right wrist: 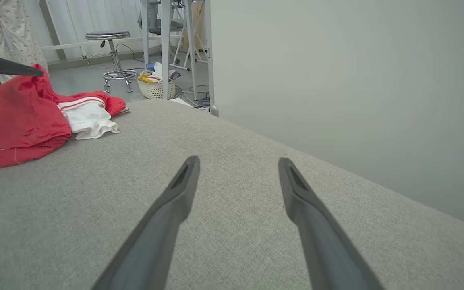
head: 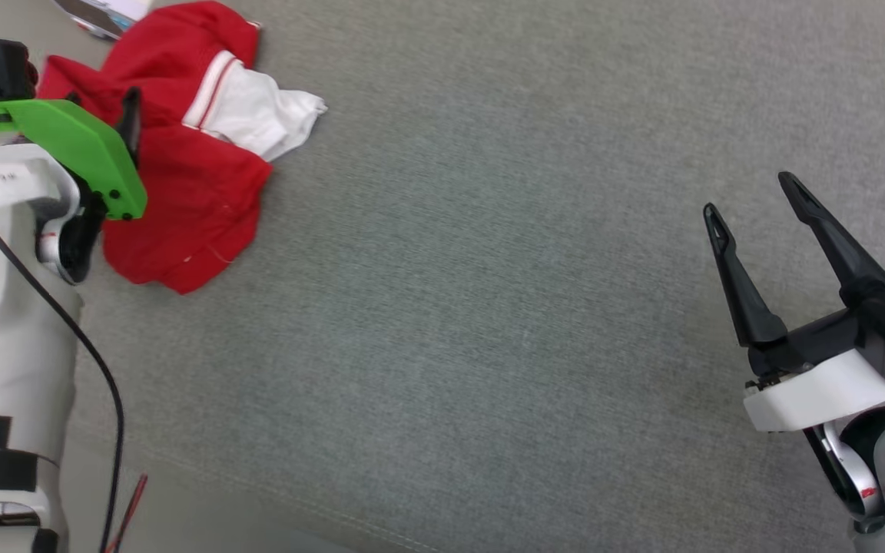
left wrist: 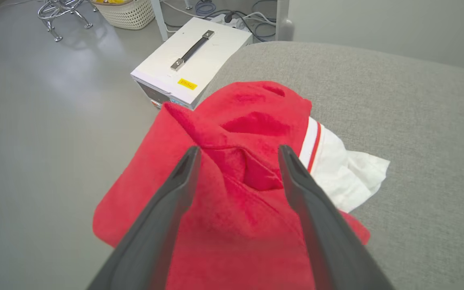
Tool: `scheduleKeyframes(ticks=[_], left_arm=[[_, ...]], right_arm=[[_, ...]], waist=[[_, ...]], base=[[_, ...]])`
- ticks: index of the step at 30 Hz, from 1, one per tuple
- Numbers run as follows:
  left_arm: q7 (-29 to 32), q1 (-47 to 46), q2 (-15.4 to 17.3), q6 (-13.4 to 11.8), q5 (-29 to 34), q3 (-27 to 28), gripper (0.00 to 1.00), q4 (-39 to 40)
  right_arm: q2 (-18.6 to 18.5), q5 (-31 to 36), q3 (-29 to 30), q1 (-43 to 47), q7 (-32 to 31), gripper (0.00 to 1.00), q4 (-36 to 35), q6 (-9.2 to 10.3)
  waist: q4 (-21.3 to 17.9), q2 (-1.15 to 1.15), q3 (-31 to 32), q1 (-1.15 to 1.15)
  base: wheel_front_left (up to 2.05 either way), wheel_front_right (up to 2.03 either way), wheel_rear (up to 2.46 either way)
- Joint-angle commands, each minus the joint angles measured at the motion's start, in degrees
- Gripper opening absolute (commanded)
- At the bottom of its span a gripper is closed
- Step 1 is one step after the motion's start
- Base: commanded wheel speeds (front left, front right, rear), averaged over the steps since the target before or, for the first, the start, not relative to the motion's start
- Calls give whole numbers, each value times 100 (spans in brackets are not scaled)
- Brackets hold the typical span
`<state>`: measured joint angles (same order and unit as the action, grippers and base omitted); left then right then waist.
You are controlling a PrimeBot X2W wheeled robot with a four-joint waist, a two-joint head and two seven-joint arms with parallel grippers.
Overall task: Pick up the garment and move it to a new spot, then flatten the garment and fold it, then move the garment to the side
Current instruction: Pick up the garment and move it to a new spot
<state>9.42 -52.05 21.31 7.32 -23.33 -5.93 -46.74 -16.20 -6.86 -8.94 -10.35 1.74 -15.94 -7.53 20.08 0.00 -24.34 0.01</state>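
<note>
garment (head: pixel 181 177): crumpled heap, upper left, at grey cushion (head: pixel 488 307) edge
left gripper (left wrist: pixel 239 148): spread, over heap, nothing pinched
right gripper (head: pixel 747 192): spread, lower right, well apart
risk: thin pinch may grab one layer; heap may slide off edge

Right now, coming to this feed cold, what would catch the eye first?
The crumpled red soft-fabric shirt with a white sleeve stands out most, bunched at the far left edge of the grey upholstered surface. The left tool hovers open right over its red folds. The right tool is open too, well apart from the shirt, above bare grey fabric at the right.
</note>
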Motion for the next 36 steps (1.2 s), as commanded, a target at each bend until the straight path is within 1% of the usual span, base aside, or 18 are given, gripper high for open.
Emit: scheduleKeyframes(ticks=[1, 4, 7, 9, 12, 13, 14, 15, 17, 20, 27, 28, 29, 33, 36], left_arm=[[143, -144, 90, 15, -82, -107, 100, -118], [655, -309, 219, 15, -303, -370, 100, -471], [1181, -396, 281, 16, -503, -574, 100, -828], [1358, -433, 321, 16, -568, -645, 100, -996], [1558, -499, 285, 16, -689, -722, 100, -1226], [1567, -517, 278, 16, -693, -757, 75, -1292], [1533, -528, 271, 16, -700, -776, 40, -1329], [1481, -535, 267, 16, -716, -774, 0, -1373], [1415, -542, 256, 16, -717, -801, 0, -1500], [1012, -595, 287, -19, -653, -821, 0, -1511], [-503, -669, 402, -234, -359, -903, 0, -1317], [-1130, -671, 435, -328, -216, -961, 0, -1178], [-1361, -664, 423, -369, -168, -984, 0, -1121], [-2038, -603, 366, -480, -15, -1075, 0, -879], [-2275, -541, 259, -553, 24, -1095, 0, -594]], right_arm=[[-35, -63, 3, -106, -10, 100, -50, 4], [-82, -103, 27, -138, -28, 100, -97, 4], [-136, -146, 41, -150, -41, 100, -122, 4], [-154, -178, 33, -160, -45, 100, -136, 4], [-181, -217, 26, -164, -53, 100, -146, 4], [-182, -226, 26, -164, -54, 100, -144, 4], [-178, -234, 23, -162, -51, 100, -134, 4], [-172, -240, 18, -157, -48, 100, -122, 4], [-151, -252, 2, -149, -23, 100, -87, 4], [-97, -263, -3, -126, 45, 100, -10, 4], [158, -325, -65, 29, 263, 100, 321, 4], [314, -337, -55, 131, 360, 100, 450, 4], [369, -337, -44, 176, 400, 100, 509, 4], [574, -332, 6, 334, 515, 100, 662, 4], [708, -322, 60, 452, 587, 100, 751, 4]], waist=[[-410, 0, -467, -1], [-479, 0, -623, -1], [-517, 0, -714, -1], [-541, 0, -743, -1], [-560, 0, -751, -1], [-563, 0, -741, -1], [-566, 0, -719, -1], [-569, 0, -692, -1], [-569, 0, -604, -1], [-545, 0, -413, -1], [-464, 0, 339, -1], [-440, 0, 657, -1], [-429, 0, 797, -1], [-443, 0, 1182, -1], [-489, 0, 1430, -1]], base=[[0, 0, 0], [0, 0, 0], [0, 0, 0], [0, 0, 0], [0, 0, 0], [0, 0, 0], [0, 0, 0], [0, 0, 0], [0, 0, 0], [0, 0, 0], [0, 0, 0], [0, 0, 0], [0, 0, 0], [0, 0, 0], [0, 0, 0]])
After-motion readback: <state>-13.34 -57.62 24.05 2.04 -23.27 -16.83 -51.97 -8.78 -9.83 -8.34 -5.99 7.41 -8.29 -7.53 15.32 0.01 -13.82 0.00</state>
